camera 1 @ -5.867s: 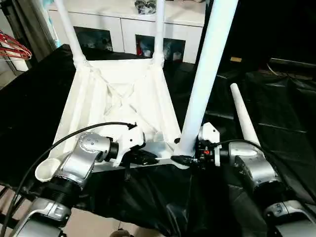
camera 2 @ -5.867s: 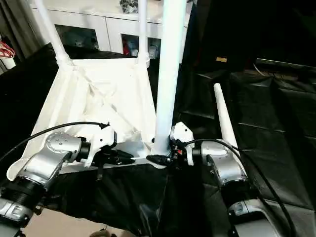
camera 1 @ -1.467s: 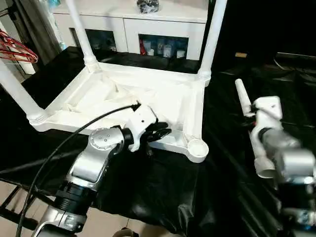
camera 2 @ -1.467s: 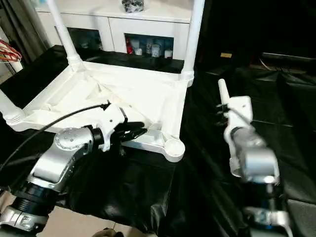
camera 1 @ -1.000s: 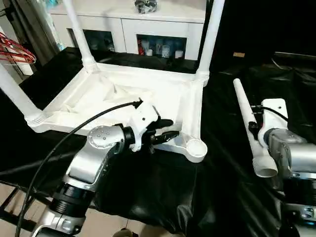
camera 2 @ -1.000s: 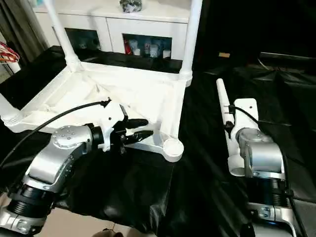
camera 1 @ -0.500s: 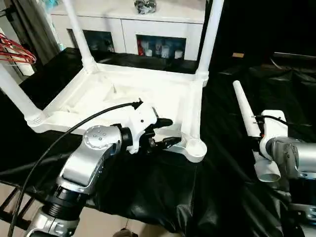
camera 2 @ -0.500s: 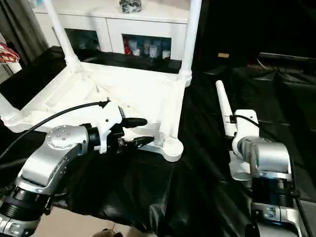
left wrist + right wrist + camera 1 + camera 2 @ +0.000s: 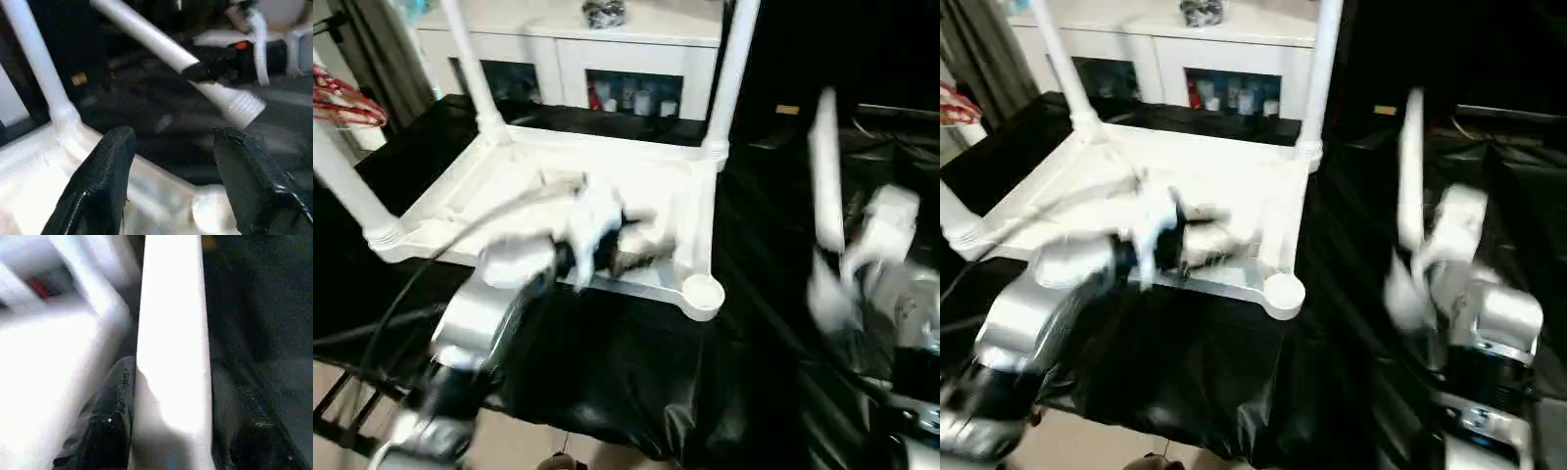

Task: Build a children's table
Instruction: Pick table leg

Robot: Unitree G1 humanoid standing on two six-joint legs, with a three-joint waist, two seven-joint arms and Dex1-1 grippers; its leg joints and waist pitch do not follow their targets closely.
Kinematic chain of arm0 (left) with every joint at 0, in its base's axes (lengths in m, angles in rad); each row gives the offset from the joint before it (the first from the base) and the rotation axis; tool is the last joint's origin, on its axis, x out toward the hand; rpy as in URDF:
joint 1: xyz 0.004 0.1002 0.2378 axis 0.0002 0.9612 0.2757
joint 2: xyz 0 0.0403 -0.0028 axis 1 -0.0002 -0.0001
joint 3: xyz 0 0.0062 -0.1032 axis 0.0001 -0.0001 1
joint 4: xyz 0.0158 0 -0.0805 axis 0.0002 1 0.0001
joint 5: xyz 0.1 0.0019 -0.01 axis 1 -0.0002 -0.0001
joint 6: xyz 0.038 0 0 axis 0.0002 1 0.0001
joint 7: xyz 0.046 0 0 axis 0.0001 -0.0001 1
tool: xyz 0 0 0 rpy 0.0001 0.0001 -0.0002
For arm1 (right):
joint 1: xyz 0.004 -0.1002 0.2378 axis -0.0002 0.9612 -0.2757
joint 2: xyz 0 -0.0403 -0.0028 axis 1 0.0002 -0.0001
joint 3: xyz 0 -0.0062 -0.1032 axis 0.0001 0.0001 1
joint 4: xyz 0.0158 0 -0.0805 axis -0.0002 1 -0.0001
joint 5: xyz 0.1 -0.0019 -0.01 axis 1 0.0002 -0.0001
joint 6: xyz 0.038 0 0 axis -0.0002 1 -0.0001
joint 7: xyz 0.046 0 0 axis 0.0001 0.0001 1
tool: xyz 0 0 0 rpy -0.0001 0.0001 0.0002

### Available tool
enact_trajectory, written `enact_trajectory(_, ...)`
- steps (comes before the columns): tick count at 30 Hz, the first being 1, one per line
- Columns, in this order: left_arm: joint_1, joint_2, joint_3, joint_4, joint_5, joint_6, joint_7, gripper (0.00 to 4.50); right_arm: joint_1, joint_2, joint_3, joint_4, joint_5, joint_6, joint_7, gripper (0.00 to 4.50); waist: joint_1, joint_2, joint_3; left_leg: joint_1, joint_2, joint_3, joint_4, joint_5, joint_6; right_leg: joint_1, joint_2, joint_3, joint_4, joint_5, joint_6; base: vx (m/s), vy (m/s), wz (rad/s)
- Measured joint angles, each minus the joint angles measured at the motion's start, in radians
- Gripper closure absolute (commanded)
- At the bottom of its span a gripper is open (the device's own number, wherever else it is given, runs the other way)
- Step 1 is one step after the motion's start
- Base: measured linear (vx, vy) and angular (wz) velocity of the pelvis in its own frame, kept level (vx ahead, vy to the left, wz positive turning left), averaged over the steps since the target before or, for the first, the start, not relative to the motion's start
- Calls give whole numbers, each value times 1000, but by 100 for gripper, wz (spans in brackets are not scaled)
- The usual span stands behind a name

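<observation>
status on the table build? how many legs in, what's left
Done: three legs stand in corner sockets of the upturned tabletop. In hand: the right gripper is shut on the fourth leg, lifted off the black cloth. Left: seating it in the empty near socket. The left gripper is open, holding nothing.

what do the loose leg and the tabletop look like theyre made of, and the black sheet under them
Loose leg: likely smooth white plastic; a hollow tube with ribbed end. Tabletop: apparently the same white moulded plastic; raised rim and round corner socket. Black sheet: probably thin plastic film; glossy, creased and wrinkled.
</observation>
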Motion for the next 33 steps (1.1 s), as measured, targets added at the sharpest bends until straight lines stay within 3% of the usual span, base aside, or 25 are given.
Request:
enact_trajectory(2,-22,-27,23,16,-29,6,25,155,-8,30,-14,-59,74,-55,68,271,1,0,0,-1,0,0,0,0,1,0,0,0,0,0,0,0,0,0)
enact_trajectory(6,-95,-100,94,63,-105,59,82,155,26,97,-17,-184,233,-61,233,271,11,-2,1,-2,0,0,1,3,5,0,0,-1,-1,0,0,0,0,0)
enact_trajectory(10,-196,-163,155,89,-206,112,114,155,87,109,86,-259,344,-57,385,271,21,-5,1,-3,0,0,2,3,6,1,-1,-1,-1,0,0,0,0,0)
enact_trajectory(14,-242,-192,190,116,-270,141,118,155,135,103,148,-300,408,-31,469,271,36,-7,1,-3,0,0,3,3,6,1,-1,-1,-1,0,0,0,0,0)
enact_trajectory(22,-265,-220,226,131,-343,210,137,155,167,78,183,-318,447,-32,520,271,42,-9,1,-3,0,0,3,3,6,1,-1,-1,-1,1,1,0,0,0)
enact_trajectory(29,-242,-222,266,117,-423,275,140,155,163,78,220,-314,431,-68,506,271,40,-9,1,-4,0,0,3,3,6,0,-1,-2,-1,0,1,0,0,0)
enact_trajectory(33,-222,-217,273,107,-458,311,134,118,128,87,214,-292,414,-91,454,271,41,-11,2,-4,0,0,3,3,6,0,-1,-2,-2,1,1,0,0,0)
